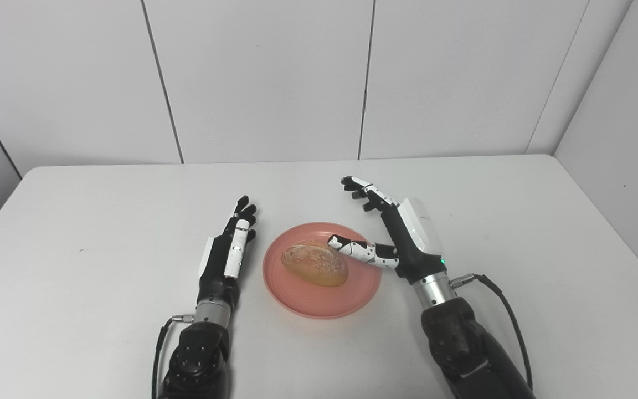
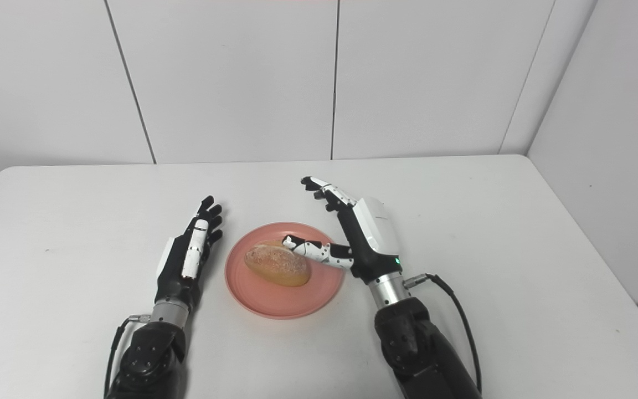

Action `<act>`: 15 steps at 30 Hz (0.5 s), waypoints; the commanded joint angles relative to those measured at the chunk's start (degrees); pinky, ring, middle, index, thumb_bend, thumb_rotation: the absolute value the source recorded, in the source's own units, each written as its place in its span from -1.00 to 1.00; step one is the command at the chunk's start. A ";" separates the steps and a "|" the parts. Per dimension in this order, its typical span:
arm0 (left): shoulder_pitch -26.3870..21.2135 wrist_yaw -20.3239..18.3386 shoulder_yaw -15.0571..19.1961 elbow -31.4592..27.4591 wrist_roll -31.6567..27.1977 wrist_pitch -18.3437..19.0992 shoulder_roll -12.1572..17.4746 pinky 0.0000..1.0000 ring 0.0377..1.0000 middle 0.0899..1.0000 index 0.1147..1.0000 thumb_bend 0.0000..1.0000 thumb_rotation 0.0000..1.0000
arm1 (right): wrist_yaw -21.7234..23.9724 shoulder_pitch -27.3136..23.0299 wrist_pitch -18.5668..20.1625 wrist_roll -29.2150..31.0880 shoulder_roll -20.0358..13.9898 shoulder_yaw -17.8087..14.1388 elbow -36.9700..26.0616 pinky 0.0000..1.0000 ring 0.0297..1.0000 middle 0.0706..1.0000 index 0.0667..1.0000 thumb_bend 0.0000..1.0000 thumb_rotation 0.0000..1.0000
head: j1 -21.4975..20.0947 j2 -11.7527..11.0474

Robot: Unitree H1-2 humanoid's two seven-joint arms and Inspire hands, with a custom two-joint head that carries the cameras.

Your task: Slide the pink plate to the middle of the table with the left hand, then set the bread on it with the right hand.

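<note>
The pink plate [image 1: 319, 302] lies on the white table near its middle. A golden bread roll [image 1: 314, 265] rests on the plate, toward its left side. My left hand [image 1: 231, 248] lies just left of the plate, open, fingers straight and pointing away, holding nothing. My right hand [image 1: 394, 230] is at the plate's right rim, open. Its thumb reaches over the plate to just beside the bread's right end, and its fingers are raised and spread behind the plate. I cannot tell whether the thumb touches the bread.
The white table [image 1: 75, 277] has rounded far corners and ends at white wall panels behind and at the right. A black cable [image 1: 510, 316] runs from my right wrist over the table.
</note>
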 commanded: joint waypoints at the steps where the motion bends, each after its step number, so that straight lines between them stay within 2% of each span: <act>1: -2.04 0.17 0.02 -1.63 0.21 -1.38 0.02 0.88 0.90 0.87 0.85 -0.12 1.00 | 0.63 -1.08 1.87 1.76 0.68 -1.35 -2.41 0.48 0.63 0.67 0.74 0.15 0.73 | 0.00 -0.02; 6: -2.16 -0.22 0.47 -0.97 -0.89 -2.41 -0.01 0.89 0.90 0.87 0.84 -0.11 1.00 | 4.39 -0.25 5.83 7.46 2.18 -3.11 -3.77 0.68 0.80 0.85 0.89 0.08 0.95 | -0.13 0.04; 9: -2.22 -0.24 0.58 -0.86 -1.01 -2.71 0.07 0.88 0.90 0.88 0.85 -0.12 1.00 | 7.82 0.39 9.48 12.44 3.25 -4.14 -4.76 0.83 0.91 0.96 0.98 0.06 0.99 | -0.49 0.09; 12: -2.23 0.02 0.59 -0.46 -0.79 -3.99 0.13 0.88 0.90 0.87 0.83 -0.14 1.00 | 9.82 0.85 13.49 16.05 4.50 -5.38 -5.41 0.88 0.95 1.00 1.00 0.18 1.00 | -0.59 0.10; 15: -2.22 0.29 0.68 -0.27 -0.63 -4.70 0.10 0.87 0.89 0.86 0.81 -0.15 1.00 | 10.97 0.85 14.90 21.80 6.33 -7.63 -5.01 0.95 0.99 1.00 1.00 0.24 1.00 | -0.67 0.17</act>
